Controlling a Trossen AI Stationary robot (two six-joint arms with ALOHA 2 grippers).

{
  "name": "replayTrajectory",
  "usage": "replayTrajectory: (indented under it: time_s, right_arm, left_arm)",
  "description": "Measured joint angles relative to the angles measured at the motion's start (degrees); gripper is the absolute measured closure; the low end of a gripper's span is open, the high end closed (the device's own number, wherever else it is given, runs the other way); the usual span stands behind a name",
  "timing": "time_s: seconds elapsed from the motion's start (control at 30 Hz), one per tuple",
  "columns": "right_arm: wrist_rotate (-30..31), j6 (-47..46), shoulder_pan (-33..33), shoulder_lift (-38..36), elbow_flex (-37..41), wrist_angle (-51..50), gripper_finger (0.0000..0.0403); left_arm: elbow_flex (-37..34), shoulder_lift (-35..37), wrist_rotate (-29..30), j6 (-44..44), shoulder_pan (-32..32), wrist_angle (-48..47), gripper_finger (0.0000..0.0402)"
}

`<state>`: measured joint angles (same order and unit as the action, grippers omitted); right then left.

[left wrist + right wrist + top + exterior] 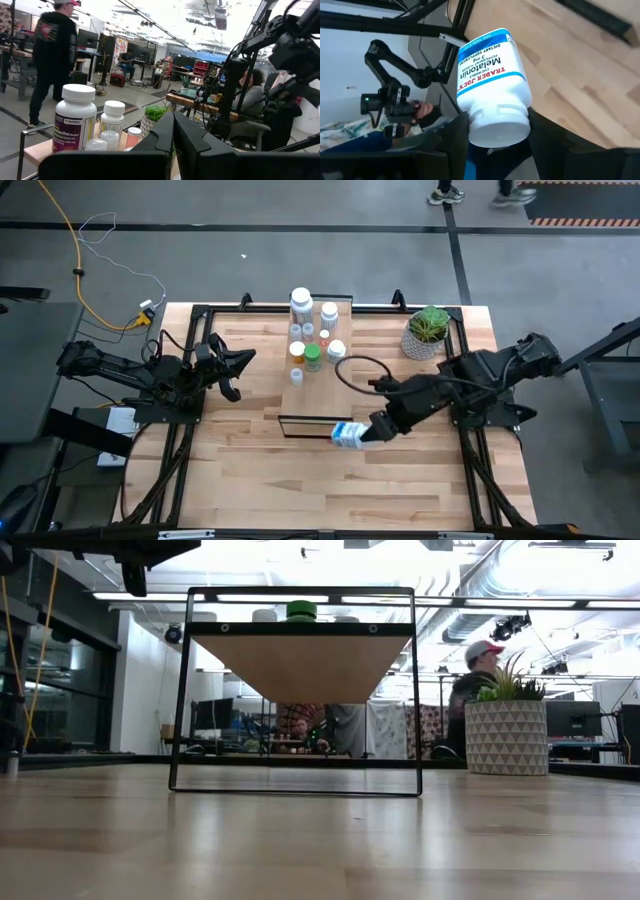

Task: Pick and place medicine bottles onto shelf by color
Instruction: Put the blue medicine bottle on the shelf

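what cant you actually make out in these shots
- Melatonin bottle, right wrist view: the cap end is sunk between the right claw's fingers; high view shows no label text.
- Shelf, low view: seen from underneath, so the top is hidden; only the green bottle shows clearly.
- Small bottles, high view: labels too small to read.
- Left claw, left wrist view: its shut fingers block the nearer shelf.

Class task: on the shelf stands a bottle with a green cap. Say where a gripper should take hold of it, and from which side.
Judging cautiously: grip the green-capped bottle around its cap, coming from straight above. It stands upright on the shelf, with other bottles crowding several sides, so a sideways approach looks tight.
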<state>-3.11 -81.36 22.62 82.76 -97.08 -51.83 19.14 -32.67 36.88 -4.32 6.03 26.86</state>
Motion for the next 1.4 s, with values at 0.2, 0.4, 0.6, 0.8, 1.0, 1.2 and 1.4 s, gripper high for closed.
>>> replayTrajectory:
  time_s: [0.2,0.4,0.6,0.8,1.0,1.2,1.4]
  right_arm:
    - [-0.34,3.82,-4.49,0.0,0.0,0.0,0.0244]
    - [-0.34,4.98,-8.41,0.04,0.34,-0.83,0.0244]
    - [-0.85,7.48,-11.12,0.5,0.42,-3.88,0.0241]
    - [-1.57,8.39,-12.47,0.57,0.42,-3.67,0.0241]
    - [-1.88,9.84,-13.33,0.57,0.42,-3.65,0.024]
    - [-1.87,9.84,-13.38,0.57,0.42,-3.65,0.024]
    - [-1.87,9.86,-13.38,0.57,0.42,-3.66,0.024]
  left_arm:
    - [0.0,0.0,0.0,-0.18,0.01,0.01,0.04]
    - [0.0,0.0,0.0,-1.09,0.01,0.01,0.04]
    - [0.02,0.02,-0.6,-1.07,-0.01,0.53,0.04]
    - [2.06,-0.38,-6.72,-0.59,0.01,1.29,0.0389]
    - [9.54,-3.05,-8.37,2.96,0.03,-8.46,0.0322]
    - [21.08,-9.09,-9.44,4.71,0.03,-25.27,0.0217]
    - [32.26,-17.27,-9.2,9.99,0.01,-36.8,0.0119]
